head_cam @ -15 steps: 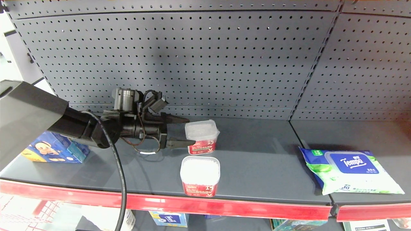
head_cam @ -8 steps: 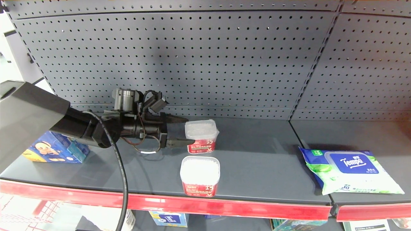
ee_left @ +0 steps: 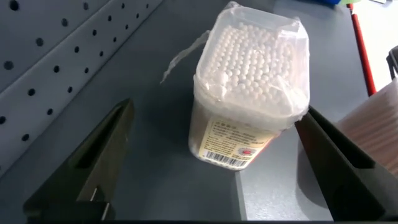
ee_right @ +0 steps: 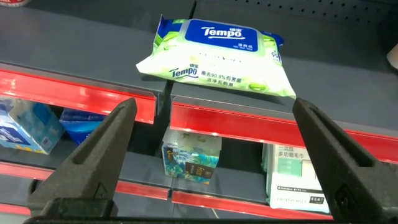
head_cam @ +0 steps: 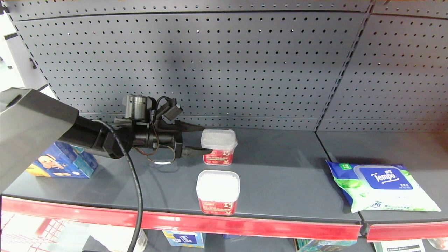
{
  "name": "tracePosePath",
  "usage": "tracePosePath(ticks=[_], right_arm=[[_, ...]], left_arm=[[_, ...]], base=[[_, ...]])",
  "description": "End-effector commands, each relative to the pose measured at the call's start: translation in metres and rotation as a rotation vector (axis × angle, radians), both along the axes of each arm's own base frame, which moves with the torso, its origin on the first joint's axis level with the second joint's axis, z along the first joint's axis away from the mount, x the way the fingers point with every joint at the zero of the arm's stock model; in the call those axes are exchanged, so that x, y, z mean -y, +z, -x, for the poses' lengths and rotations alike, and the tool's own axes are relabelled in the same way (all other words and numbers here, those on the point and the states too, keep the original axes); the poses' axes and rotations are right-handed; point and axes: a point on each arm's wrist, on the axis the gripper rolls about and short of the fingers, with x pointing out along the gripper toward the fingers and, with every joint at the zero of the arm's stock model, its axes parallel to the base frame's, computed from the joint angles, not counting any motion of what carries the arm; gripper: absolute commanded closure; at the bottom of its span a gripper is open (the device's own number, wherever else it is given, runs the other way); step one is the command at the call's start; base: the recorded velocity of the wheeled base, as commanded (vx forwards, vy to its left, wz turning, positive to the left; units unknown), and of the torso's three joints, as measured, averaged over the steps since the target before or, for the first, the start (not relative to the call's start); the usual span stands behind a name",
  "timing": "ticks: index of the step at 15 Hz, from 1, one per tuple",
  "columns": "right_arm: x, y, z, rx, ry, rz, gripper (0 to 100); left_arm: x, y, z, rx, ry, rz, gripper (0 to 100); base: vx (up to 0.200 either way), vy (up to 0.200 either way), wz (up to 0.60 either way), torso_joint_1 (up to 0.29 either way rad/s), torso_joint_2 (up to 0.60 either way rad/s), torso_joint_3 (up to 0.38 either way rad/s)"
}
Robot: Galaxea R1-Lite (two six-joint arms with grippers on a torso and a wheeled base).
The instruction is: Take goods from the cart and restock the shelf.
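Grey shelf (head_cam: 280, 175) carries a swab tub (head_cam: 218, 145) near the back panel (head_cam: 210, 70), upright between the spread jaws of the left pincer (head_cam: 208, 140); a second tub (head_cam: 217, 190) stands by the front edge. Right pincer (ee_right: 214, 102) hangs agape facing the wipes pack (ee_right: 214, 53).

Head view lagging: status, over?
Left gripper open around clear red-labelled swab tub, upright on grey shelf. Right gripper open, empty. Matching tub nearer, apart.
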Motion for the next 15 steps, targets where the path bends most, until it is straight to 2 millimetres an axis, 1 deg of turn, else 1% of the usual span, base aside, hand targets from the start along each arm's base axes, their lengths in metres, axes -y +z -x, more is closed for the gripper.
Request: tracePosePath(ticks=[1, 5, 7, 10, 12, 13, 14, 15], right_arm=[[0.0, 0.0, 0.0, -0.002, 0.0, 0.001, 0], [0.0, -0.001, 0.0, -0.005, 0.002, 0.002, 0], [0.0, 0.0, 0.0, -0.004, 0.009, 0.002, 0], [0.0, 0.001, -0.002, -0.021, 0.025, 0.002, 0], [-0.001, 0.006, -0.007, -0.055, 0.057, 0.002, 0], [-0.002, 0.01, -0.009, -0.067, 0.064, 0.002, 0], [-0.003, 0.028, -0.017, -0.099, 0.07, 0.001, 0], [-0.004, 0.05, -0.03, -0.134, 0.061, 0.004, 0]], left_arm=[[0.0, -0.001, -0.001, -0.002, 0.0, 0.0, 0], [-0.002, 0.002, 0.003, -0.001, -0.001, 0.002, 0], [-0.01, 0.013, 0.019, -0.001, 0.003, 0.006, 0], [-0.025, 0.029, 0.051, 0.002, 0.025, 0.005, 0], [-0.042, 0.039, 0.068, 0.013, 0.073, 0.003, 0], [-0.048, 0.043, 0.073, 0.019, 0.087, 0.004, 0], [-0.059, 0.053, 0.087, 0.044, 0.122, 0.005, 0], [-0.07, 0.062, 0.101, 0.071, 0.18, -0.006, 0]], base=[[0.0, 0.0, 0.0, 0.0, 0.0, 0.0], [0.0, 0.0, 0.0, 0.0, 0.0, 0.0], [0.0, 0.0, 0.0, 0.0, 0.0, 0.0], [0.0, 0.0, 0.0, 0.0, 0.0, 0.0], [0.0, 0.0, 0.0, 0.0, 0.0, 0.0], [0.0, 0.0, 0.0, 0.0, 0.0, 0.0], [0.0, 0.0, 0.0, 0.0, 0.0, 0.0], [0.0, 0.0, 0.0, 0.0, 0.0, 0.0]])
